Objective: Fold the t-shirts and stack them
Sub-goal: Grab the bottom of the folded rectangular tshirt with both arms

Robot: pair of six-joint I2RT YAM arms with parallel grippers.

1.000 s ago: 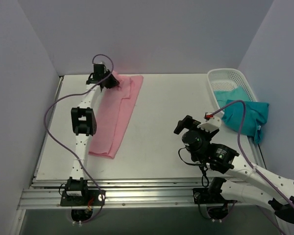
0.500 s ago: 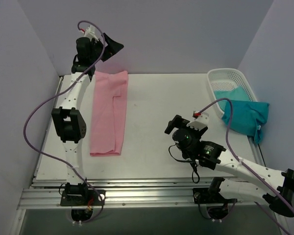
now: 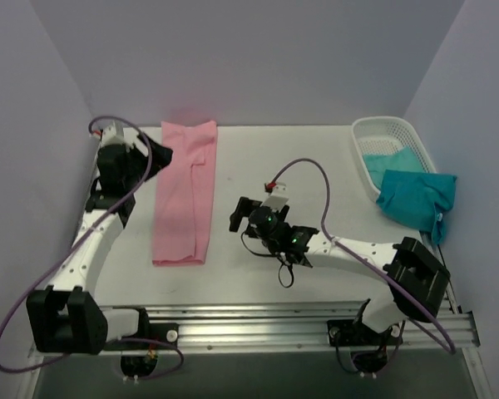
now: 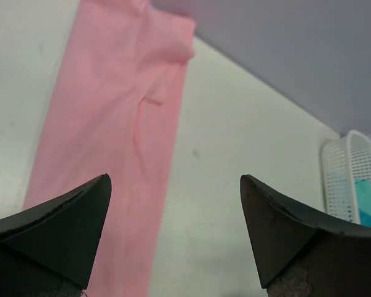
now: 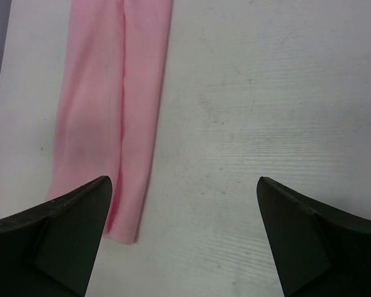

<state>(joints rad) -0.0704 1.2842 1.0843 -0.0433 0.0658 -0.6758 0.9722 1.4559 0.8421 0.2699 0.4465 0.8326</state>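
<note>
The pink shirt (image 3: pixel 185 191) lies flat on the left half of the worktop (image 3: pixel 308 166) as a narrow strip. Its long axis runs from the near edge toward the back wall, with the neck end far and the hem end near. The left end effector (image 3: pixel 154 156) hovers just beside the strip's far-left edge, jaws spread wide and holding nothing. The right end effector (image 3: pixel 241 218) faces the strip's near half from the right, a little apart from it, also spread and empty. The left arm is therefore nearer the far end and the right arm nearer the near end. The next fold probably goes across the long axis, so the grasp should take a short end, not a long side. A teal shirt (image 3: pixel 416 198) hangs over the basket (image 3: pixel 382 126) well off to the right, with another inside it.
</note>
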